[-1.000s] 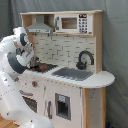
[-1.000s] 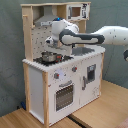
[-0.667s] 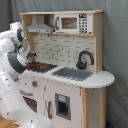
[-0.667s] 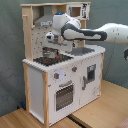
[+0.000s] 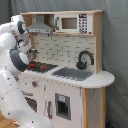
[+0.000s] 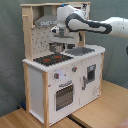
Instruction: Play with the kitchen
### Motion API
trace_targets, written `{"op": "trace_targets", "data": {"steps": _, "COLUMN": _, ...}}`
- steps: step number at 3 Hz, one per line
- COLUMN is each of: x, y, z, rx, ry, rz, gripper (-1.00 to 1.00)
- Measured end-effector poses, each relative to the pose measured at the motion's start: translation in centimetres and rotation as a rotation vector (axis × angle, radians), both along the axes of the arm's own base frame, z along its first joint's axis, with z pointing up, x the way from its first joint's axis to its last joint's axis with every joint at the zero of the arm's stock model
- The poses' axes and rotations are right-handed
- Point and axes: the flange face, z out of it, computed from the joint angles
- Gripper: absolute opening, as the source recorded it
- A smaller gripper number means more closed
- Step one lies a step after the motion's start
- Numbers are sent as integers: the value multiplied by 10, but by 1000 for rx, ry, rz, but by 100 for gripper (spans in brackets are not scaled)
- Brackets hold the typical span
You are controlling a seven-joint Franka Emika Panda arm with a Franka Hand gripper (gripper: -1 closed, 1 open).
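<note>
Fig.: kitchen (image 6: 60,75) on wooden floor; claw (image 6: 56,46) w/ small metal pot (image 6: 56,48) just above hob (image 6: 52,58), under hood. Claw appears shut on pot. Hob lies directly below claw.

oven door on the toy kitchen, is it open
No, in the second exterior view the oven door sits flush and shut in the front of the toy kitchen.

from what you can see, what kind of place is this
Likely a lab or test room, not a real kitchen: a toy kitchen stands on a wood floor before a plain grey curtain, with a robot arm reaching over it.
</note>
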Motion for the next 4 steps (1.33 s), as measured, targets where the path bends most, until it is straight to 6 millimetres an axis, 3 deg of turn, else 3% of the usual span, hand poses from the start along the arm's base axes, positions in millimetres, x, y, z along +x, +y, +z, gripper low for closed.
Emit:
{"op": "trace_targets", "data": {"steps": 1, "x": -1, "y": -28, "z": 12, "rx": -43, "ry": 44, "rz": -51, "gripper": -100}}
{"op": "trace_targets", "data": {"steps": 2, "x": -1, "y": -58, "z": 6, "rx": -98, "ry": 117, "rz": -130, "gripper": -100}}
{"op": "trace_targets", "data": {"steps": 4, "x": -7, "y": -88, "z": -23, "rx": -166, "ry": 188, "rz": -226, "gripper": -100}}
